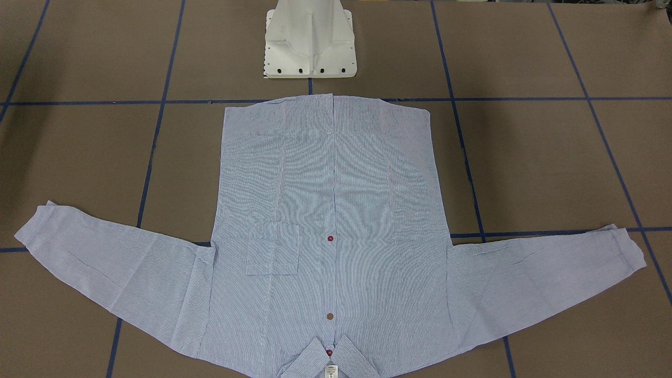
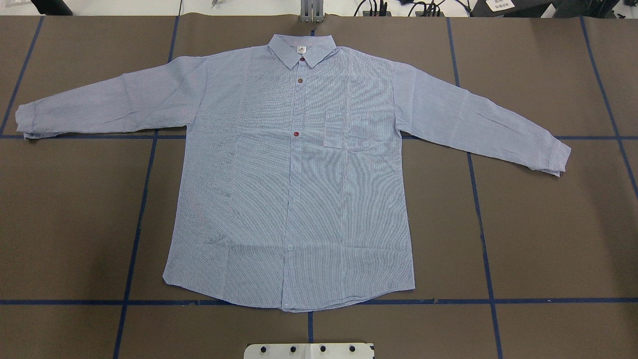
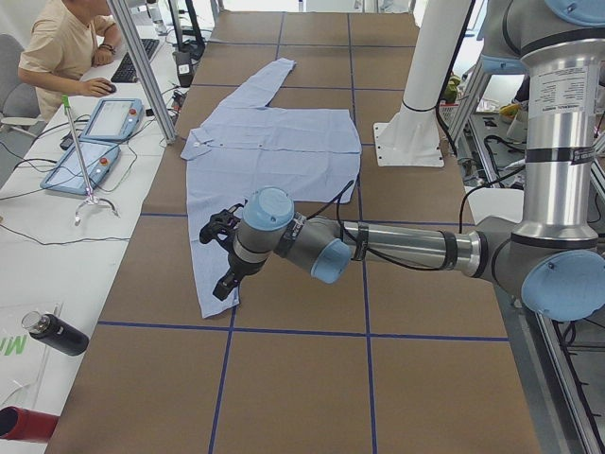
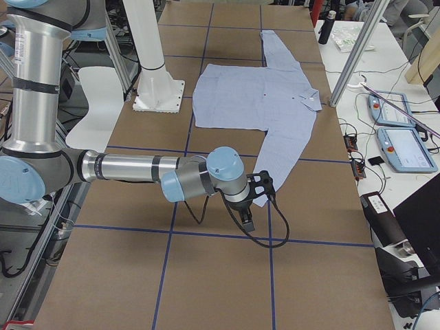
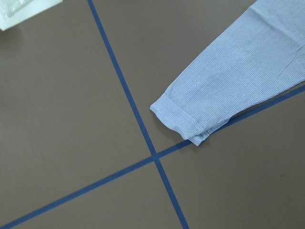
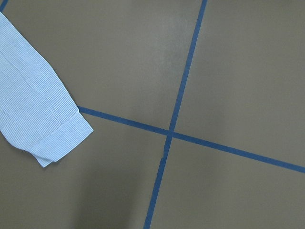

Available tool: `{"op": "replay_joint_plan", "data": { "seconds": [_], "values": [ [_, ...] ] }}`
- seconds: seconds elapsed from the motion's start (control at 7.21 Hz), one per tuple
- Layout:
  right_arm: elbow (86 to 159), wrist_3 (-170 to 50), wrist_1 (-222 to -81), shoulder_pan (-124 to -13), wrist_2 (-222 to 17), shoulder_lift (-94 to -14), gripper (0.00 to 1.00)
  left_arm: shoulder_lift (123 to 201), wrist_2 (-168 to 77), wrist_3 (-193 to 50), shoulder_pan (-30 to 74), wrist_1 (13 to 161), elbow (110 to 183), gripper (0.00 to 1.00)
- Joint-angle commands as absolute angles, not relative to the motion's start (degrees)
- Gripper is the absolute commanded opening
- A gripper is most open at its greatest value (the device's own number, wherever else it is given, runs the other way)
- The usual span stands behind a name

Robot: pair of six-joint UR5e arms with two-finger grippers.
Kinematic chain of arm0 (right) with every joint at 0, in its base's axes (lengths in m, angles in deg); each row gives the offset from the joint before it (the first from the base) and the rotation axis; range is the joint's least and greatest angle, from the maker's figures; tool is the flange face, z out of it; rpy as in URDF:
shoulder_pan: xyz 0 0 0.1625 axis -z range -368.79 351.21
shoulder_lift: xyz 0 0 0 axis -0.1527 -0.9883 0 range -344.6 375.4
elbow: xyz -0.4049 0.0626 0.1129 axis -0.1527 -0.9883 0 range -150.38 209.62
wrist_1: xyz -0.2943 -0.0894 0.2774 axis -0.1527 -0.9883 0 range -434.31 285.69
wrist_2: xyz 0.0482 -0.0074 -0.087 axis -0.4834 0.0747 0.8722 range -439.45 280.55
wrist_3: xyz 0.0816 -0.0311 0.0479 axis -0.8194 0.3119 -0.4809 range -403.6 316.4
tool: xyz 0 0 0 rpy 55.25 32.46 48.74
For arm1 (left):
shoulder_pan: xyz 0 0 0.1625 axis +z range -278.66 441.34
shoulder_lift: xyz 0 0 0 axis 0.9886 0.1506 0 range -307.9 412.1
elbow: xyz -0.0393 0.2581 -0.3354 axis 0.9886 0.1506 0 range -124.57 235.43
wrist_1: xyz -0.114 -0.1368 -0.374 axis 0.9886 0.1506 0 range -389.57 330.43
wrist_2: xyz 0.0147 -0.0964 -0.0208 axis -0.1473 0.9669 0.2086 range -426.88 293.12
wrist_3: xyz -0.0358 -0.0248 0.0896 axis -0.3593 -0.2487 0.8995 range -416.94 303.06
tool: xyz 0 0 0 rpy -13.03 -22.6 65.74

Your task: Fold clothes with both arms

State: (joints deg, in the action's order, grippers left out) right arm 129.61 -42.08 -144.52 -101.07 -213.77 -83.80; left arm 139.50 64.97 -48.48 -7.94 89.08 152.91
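The light blue-and-white striped shirt [image 2: 299, 174] lies flat and front-up on the brown table, buttoned, both sleeves spread wide, collar away from the robot base; it also shows in the front view [image 1: 325, 210]. The left wrist view shows its left cuff [image 5: 186, 119], the right wrist view its right cuff [image 6: 52, 133]. My left gripper [image 3: 223, 276] hangs above the left cuff end. My right gripper [image 4: 249, 216] hangs out past the right cuff end. Both grippers show only in the side views, so I cannot tell whether they are open or shut. Neither touches the shirt.
The white pedestal base [image 1: 310, 47] stands just behind the shirt hem. Blue tape lines [image 2: 139, 209] grid the table. A seated operator [image 3: 66, 47], teach pendants [image 3: 95, 123] and a dark bottle [image 3: 57, 333] are on the side bench beyond the table edge.
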Motion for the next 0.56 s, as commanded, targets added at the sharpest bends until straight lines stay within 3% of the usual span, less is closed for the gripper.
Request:
{"op": "replay_joint_plan", "data": {
  "seconds": [0.0,0.42],
  "values": [
    [129.8,-47.6,-141.4,-101.1,-215.8,-83.7,1.00,140.8,61.6,-48.6,-8.0,97.7,152.4,1.00],
    [129.3,-70.8,-130.4,-89.7,-214.2,-82.9,1.00,140.8,61.9,-48.6,-8.0,98.5,152.5,1.00]
  ]
}}
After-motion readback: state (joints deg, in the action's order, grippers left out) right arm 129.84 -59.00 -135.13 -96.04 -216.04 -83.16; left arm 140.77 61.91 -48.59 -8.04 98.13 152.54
